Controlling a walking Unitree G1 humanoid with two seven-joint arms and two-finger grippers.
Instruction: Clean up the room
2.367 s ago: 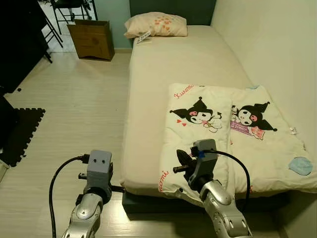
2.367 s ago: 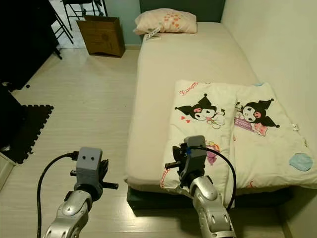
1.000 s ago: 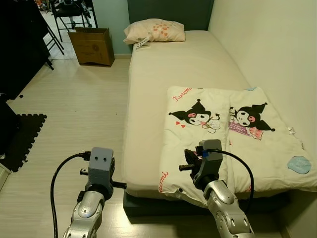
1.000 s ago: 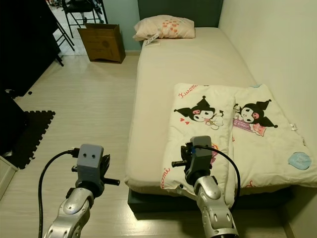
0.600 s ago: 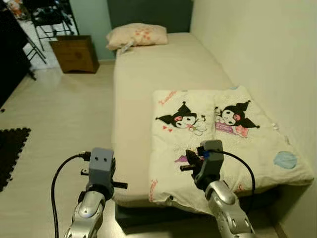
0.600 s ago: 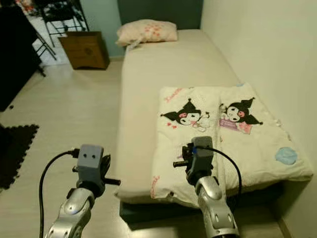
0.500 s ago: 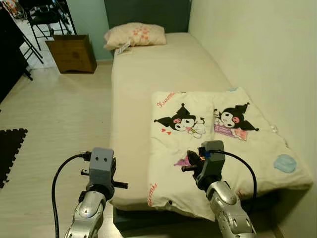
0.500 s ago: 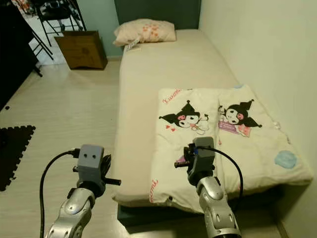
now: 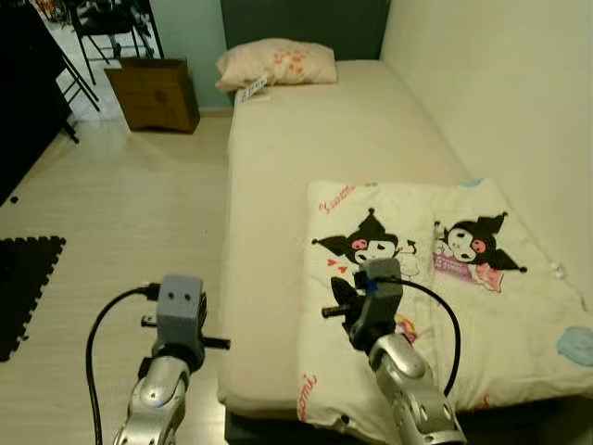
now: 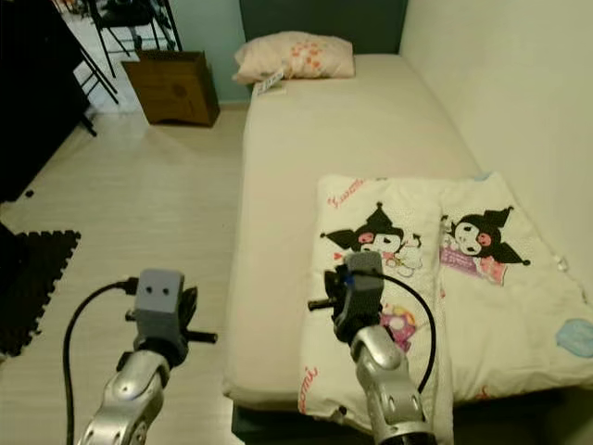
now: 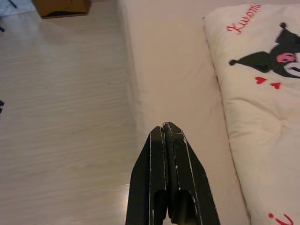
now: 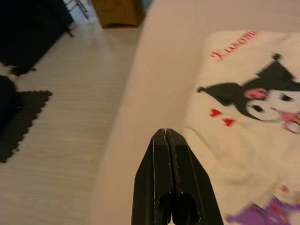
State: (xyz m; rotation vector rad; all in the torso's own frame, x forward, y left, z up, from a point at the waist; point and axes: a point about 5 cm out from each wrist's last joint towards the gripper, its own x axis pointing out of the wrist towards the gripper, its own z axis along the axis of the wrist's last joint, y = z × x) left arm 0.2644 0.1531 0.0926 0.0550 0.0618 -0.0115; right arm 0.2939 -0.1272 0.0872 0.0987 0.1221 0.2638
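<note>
A cream bed (image 9: 343, 130) runs along the right wall. On its near end lies a folded white blanket (image 9: 445, 306) printed with black cartoon characters. A peach-patterned pillow (image 9: 276, 63) sits at the head, with a small paper tag (image 9: 252, 88) beside it. My left gripper (image 11: 165, 126) is shut and empty, held over the floor beside the bed's left edge. My right gripper (image 12: 165, 132) is shut too, hanging above the blanket's left edge with nothing in it.
A brown cardboard box (image 9: 153, 95) stands on the wooden floor left of the pillow, with a black chair (image 9: 102, 19) behind it. Dark furniture (image 9: 28, 93) lines the far left. A black foam mat (image 9: 23, 287) lies at the left edge.
The whole picture has swung and drawn nearer to the bed, so the camera moved. Both arms stay held out in front, fingers shut throughout.
</note>
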